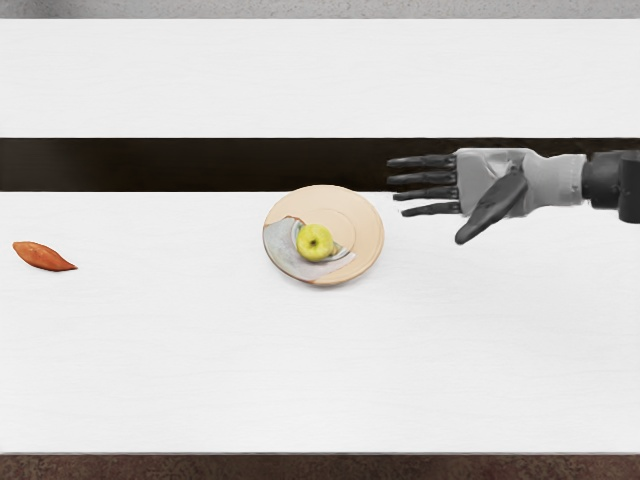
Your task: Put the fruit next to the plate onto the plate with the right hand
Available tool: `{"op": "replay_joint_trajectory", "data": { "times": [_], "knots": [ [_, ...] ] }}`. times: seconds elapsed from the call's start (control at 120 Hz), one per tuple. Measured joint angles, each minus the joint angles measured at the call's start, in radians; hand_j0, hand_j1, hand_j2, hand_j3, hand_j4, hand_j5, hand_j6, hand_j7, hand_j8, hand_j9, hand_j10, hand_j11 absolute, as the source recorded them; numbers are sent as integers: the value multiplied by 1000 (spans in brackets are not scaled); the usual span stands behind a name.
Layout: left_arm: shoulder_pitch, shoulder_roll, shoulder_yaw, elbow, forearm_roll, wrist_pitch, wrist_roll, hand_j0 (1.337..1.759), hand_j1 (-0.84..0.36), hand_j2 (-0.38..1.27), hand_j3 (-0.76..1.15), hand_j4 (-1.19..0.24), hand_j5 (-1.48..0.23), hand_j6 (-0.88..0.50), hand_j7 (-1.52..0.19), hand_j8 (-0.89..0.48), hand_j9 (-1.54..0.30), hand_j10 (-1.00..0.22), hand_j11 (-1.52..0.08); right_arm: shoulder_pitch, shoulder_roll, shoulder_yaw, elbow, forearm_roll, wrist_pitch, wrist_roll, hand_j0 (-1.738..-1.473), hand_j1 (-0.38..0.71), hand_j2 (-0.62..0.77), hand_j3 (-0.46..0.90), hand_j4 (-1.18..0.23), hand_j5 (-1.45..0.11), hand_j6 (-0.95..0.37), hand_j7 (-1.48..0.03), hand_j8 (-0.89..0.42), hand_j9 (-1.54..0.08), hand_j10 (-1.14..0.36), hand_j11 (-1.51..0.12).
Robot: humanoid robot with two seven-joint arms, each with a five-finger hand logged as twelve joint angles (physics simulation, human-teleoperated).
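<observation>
1. White table (200, 380), head view, dark gap behind: tan plate (365, 225) at centre, green apple (315, 242) lying on it.
2. Right hand (470, 190): just right of plate, fingers (420, 178) spread wide, empty.
3. Step, judged: placement done; next, arm retreats without nudging plate.

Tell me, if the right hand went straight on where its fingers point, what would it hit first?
Likely the plate, at its far rim: the open right hand points left, about level with it. It may hover higher and pass over; depth is unclear.

Matt white table (200, 380), glossy apple (315, 241)
</observation>
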Motion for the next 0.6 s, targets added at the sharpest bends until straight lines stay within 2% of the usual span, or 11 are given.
{"op": "replay_joint_trajectory", "data": {
  "times": [0.267,0.6],
  "knots": [
    [0,0,0,0,0,0,0,1658,55,49,0,-245,-318,-245,-318,-245,-318,-245,-318,-167,-172,-1,-17,186,9,-1,-1658,-297,-8,0,-42,-57,-41,-57,-41,-57,-42,-57],
    [0,0,0,0,0,0,0,1658,55,49,0,-245,-318,-245,-318,-245,-318,-245,-318,-195,-203,0,-6,234,10,0,-1658,-304,-7,0,-34,-49,-33,-49,-34,-49,-35,-49]
  ]
}}
